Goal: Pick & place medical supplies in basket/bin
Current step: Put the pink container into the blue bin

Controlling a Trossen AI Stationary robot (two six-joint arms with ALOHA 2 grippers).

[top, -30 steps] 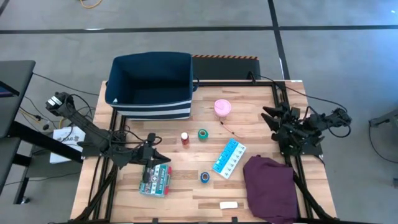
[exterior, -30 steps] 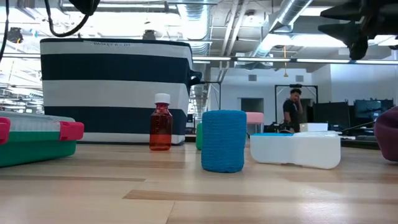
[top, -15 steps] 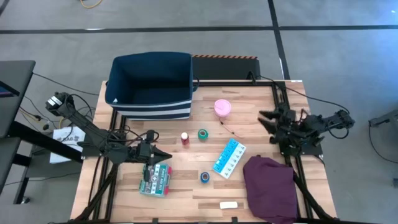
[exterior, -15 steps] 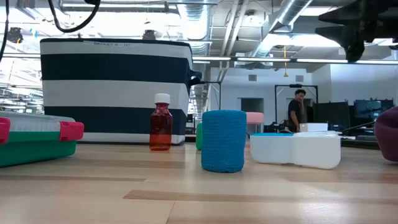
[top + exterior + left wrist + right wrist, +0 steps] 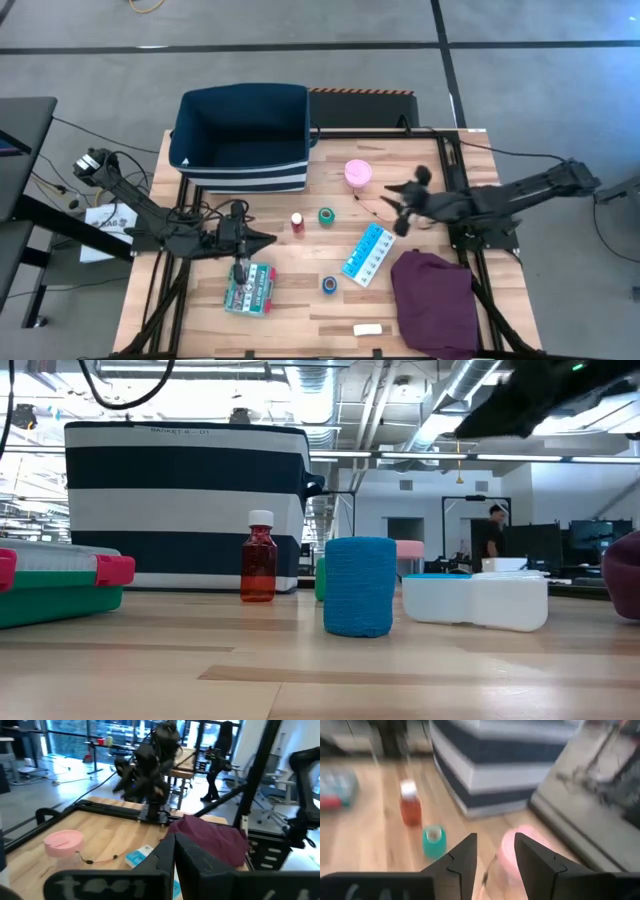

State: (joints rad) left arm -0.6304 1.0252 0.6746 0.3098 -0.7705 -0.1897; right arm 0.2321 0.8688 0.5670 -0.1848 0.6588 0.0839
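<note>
The navy bin (image 5: 243, 135) stands at the far left of the table. On the wood rest the pink cup (image 5: 358, 173), white-capped bottle (image 5: 297, 222), green tape roll (image 5: 326, 215), light-blue pill organizer (image 5: 368, 253), blue tape roll (image 5: 330, 285), green-red box (image 5: 250, 288) and white bar (image 5: 367, 329). My right gripper (image 5: 396, 205) hangs open in the air just right of the pink cup (image 5: 517, 852), touching nothing. My left gripper (image 5: 268, 239) is shut and empty, above the far edge of the box.
A purple cloth (image 5: 433, 300) lies at the near right corner. A thin cord (image 5: 368, 208) trails on the wood beside the cup. Black frame rails (image 5: 380, 132) run along the table's far and side edges. A person walks in the room beyond (image 5: 492, 535).
My right arm has swung out from the table's right edge toward the middle, and its gripper has tipped downward and now hangs near the pink cup. My left gripper has raised its tip a little, away from the green-red box. No object has moved.
</note>
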